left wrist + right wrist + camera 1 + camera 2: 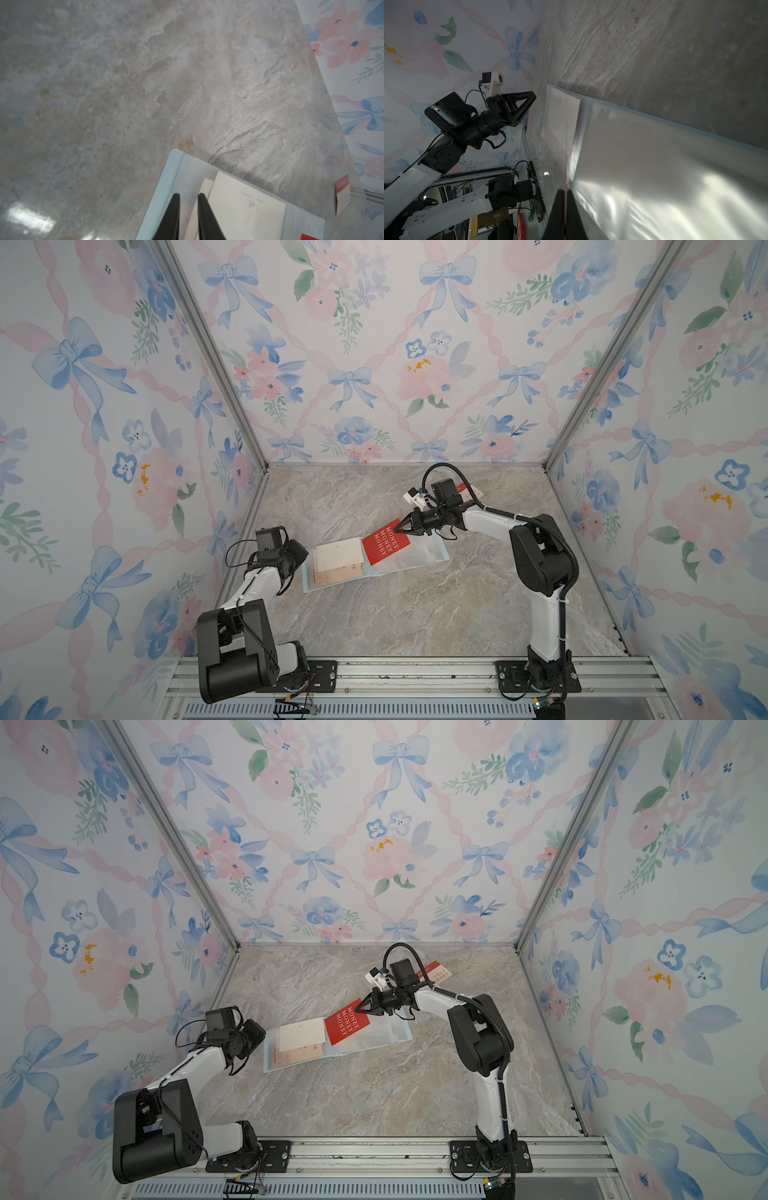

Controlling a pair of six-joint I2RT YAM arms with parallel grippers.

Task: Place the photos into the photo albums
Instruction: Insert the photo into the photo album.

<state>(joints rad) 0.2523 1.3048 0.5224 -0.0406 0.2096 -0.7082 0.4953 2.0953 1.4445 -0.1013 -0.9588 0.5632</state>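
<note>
I see a grey stone-look table [374, 614] inside walls [374, 344] papered with blue bows and pink flowers. The open album [419, 562] lies flat in the middle, with a cream card [338, 553] on the page near my left arm. My right gripper [405, 526] pinches a red card [384, 545] that says "MONEY MONEY MONEY" over the album. My left gripper [188, 195] hangs over the album, fingers a little apart, holding nothing.

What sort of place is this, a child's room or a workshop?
Probably a robot test booth, not a room: the left arm and right arm are bolted to a metal rail, and the flowered walls are panels in aluminium framing around a marble-look tabletop.
</note>
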